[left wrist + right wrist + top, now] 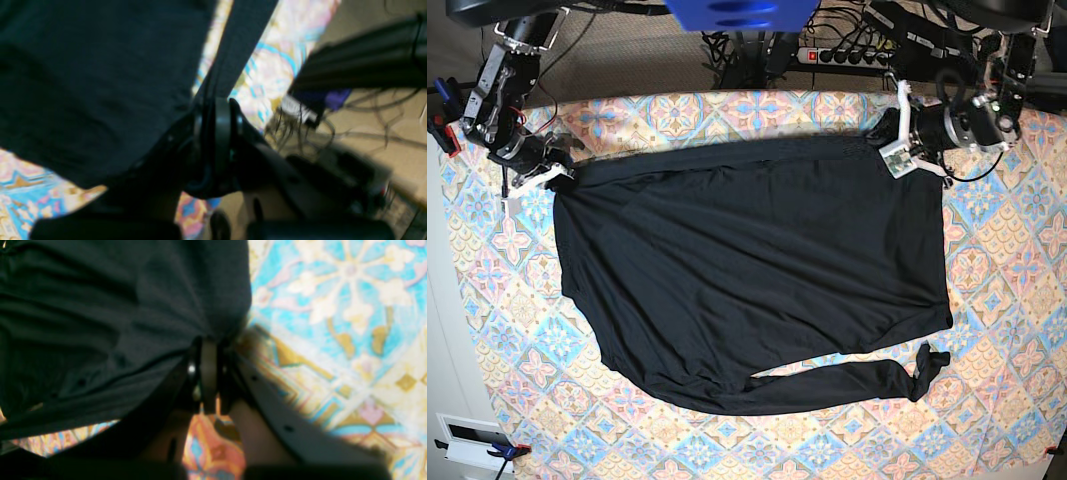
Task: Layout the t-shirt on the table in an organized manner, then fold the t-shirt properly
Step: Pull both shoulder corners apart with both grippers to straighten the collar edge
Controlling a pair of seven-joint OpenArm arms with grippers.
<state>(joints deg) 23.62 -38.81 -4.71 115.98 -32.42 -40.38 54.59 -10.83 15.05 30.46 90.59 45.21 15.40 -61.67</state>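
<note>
A thin black long-sleeved t-shirt (747,275) lies spread on the table (1012,330) covered in pastel diamond-tile floral cloth; the left gripper (889,140) and right gripper (555,175) each pinch its far edge. Cables (857,45) trail behind.

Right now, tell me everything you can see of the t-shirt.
The t-shirt is plain black, long-sleeved, thin and slightly shiny. It lies spread fairly flat on the patterned table, one sleeve trailing along its near edge. The left pincer and right pincer each clamp a far corner.
</note>
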